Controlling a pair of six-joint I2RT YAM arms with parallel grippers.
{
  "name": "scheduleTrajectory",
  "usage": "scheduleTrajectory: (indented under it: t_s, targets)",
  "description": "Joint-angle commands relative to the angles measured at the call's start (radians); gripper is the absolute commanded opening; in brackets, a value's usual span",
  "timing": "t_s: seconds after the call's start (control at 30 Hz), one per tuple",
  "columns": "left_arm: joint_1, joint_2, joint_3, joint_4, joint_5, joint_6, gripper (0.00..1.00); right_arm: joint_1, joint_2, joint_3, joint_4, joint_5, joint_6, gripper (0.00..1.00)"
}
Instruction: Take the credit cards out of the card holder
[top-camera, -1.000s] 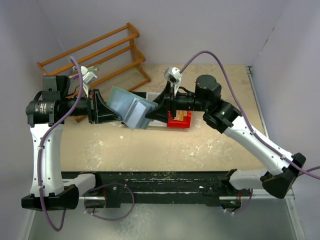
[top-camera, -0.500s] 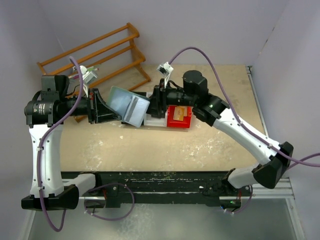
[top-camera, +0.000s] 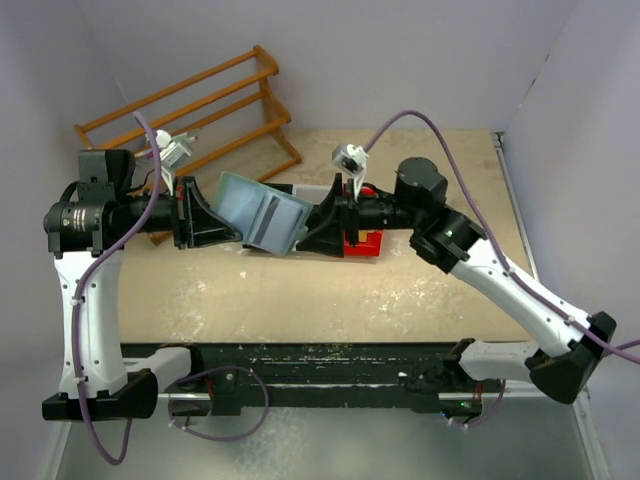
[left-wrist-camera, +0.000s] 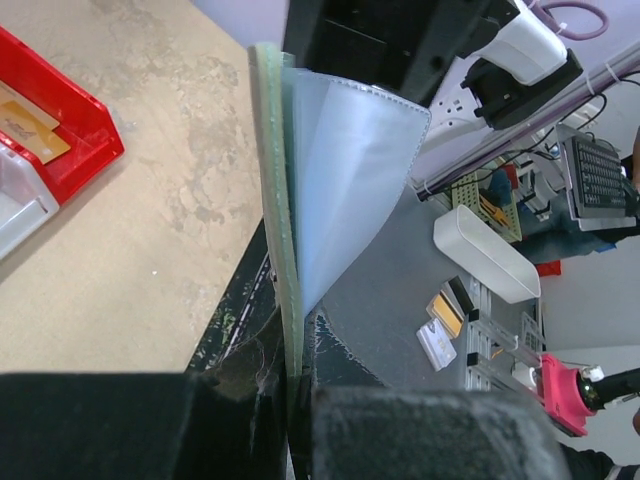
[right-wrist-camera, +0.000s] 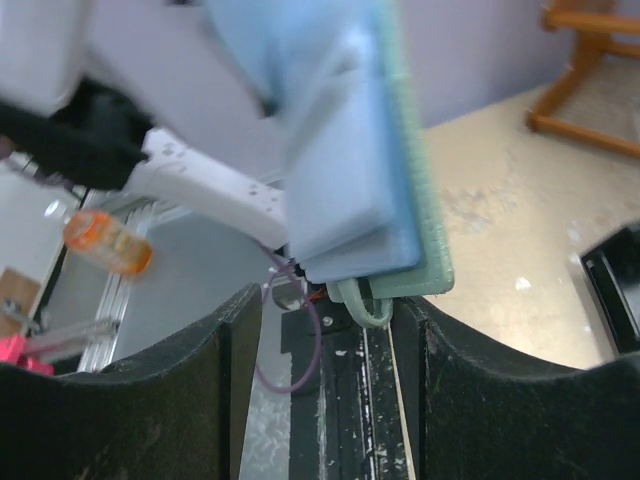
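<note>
The grey-green card holder (top-camera: 262, 213) hangs open in the air above the table, with its paler teal inside facing up. My left gripper (top-camera: 232, 226) is shut on its left edge; in the left wrist view the holder (left-wrist-camera: 272, 210) runs straight up from the closed jaws (left-wrist-camera: 295, 385). My right gripper (top-camera: 315, 228) is open at the holder's right edge. In the right wrist view the holder's lower corner (right-wrist-camera: 400, 230) and its small loop sit between my spread fingers (right-wrist-camera: 330, 335). An orange-gold card (left-wrist-camera: 25, 125) lies in the red bin (left-wrist-camera: 85, 140). No card shows in the holder's pockets.
The red bin (top-camera: 368, 242) sits under my right wrist, with a white bin (left-wrist-camera: 15, 215) beside it. A black bin (right-wrist-camera: 615, 290) is at the right edge of the right wrist view. A wooden rack (top-camera: 190, 105) stands at the back left.
Half a second ago my right gripper had drawn back over the bins. It has come back to the holder's right edge and covers most of the red bin. The left gripper still holds the holder.
</note>
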Motion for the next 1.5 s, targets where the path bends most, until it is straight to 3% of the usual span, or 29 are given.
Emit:
scheduleTrajectory:
  t_s: [0.0,0.1,0.3,0.77,0.9,0.97,1.27,1.47]
  targets:
    - [-0.001,0.004,0.035,0.005,0.087,-0.001,0.0,-0.004,-0.085,-0.05,0.176,-0.213,-0.08,0.56]
    - [-0.002,0.003,0.04,0.008,0.1,-0.011,0.0,-0.006,-0.071,-0.055,0.247,-0.243,-0.037,0.53]
    - [-0.001,0.001,0.05,0.007,0.112,-0.021,0.0,-0.005,0.007,-0.014,0.325,-0.241,0.047,0.36]
    - [-0.002,0.001,0.05,0.004,0.114,-0.015,0.0,-0.01,0.009,-0.007,0.378,-0.174,0.099,0.25]
    - [-0.003,0.0,0.051,0.004,0.111,-0.012,0.0,-0.009,0.019,0.002,0.376,-0.145,0.124,0.3]
    - [-0.002,0.001,0.054,0.003,0.106,-0.011,0.0,-0.01,0.051,0.027,0.371,-0.128,0.173,0.4]
    - [-0.002,0.001,0.054,-0.002,0.102,-0.003,0.0,-0.01,0.063,0.019,0.381,-0.101,0.227,0.51]
    - [-0.002,0.004,0.054,-0.006,0.1,0.003,0.0,-0.009,0.057,0.003,0.505,-0.11,0.267,0.61]
